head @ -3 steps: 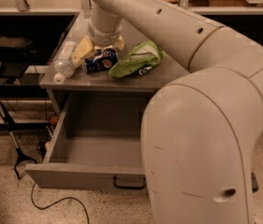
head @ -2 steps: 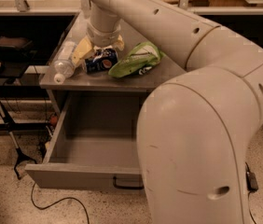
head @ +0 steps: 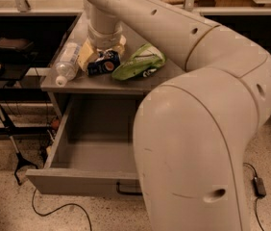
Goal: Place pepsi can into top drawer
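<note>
My gripper [head: 98,57] over the pepsi can [head: 104,64], still open but closing: I should centre, clamp firmly, then lift toward the top drawer [head: 73,184].

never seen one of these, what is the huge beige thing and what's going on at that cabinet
The huge beige shape is the robot's single arm, seen very close. There is only one camera view. Where the camera is mounted isn't known, but it looks down past the arm.

The arm reaches to the top of a small grey cabinet. At its end is the gripper, the part that grasps things. It is lowered right onto a dark blue pepsi can on the cabinet top. I can't tell whether it has hold of the can.

On the left of the picture, beside the can, a clear water bottle lies on its side. On the right lies a green chip bag.

Below, the top drawer is pulled out, its right part hidden behind the arm. The can is meant to go in there.
</note>
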Controlling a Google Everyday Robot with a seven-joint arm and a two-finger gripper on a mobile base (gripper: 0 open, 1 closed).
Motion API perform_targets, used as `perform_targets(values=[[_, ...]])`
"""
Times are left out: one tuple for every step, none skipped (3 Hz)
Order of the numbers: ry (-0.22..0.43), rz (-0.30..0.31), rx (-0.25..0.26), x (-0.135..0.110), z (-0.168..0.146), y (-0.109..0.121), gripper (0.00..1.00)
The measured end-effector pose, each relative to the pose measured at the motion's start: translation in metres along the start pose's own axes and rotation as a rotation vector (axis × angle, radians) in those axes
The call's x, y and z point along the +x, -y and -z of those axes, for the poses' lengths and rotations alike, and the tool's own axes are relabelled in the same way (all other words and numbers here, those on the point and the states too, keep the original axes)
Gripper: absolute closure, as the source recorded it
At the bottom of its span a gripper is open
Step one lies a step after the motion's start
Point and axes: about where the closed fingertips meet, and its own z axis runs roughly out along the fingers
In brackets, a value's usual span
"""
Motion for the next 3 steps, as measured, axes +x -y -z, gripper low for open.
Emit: perform_targets(values=[[-0.007, -0.010, 0.017, 0.000, 0.001, 0.002, 0.48], [0.001, -0.008, 0.030, 0.000, 0.007, 0.006, 0.72], [0.045, 0.009, 0.056, 0.001, 0.036, 0.019, 0.95]])
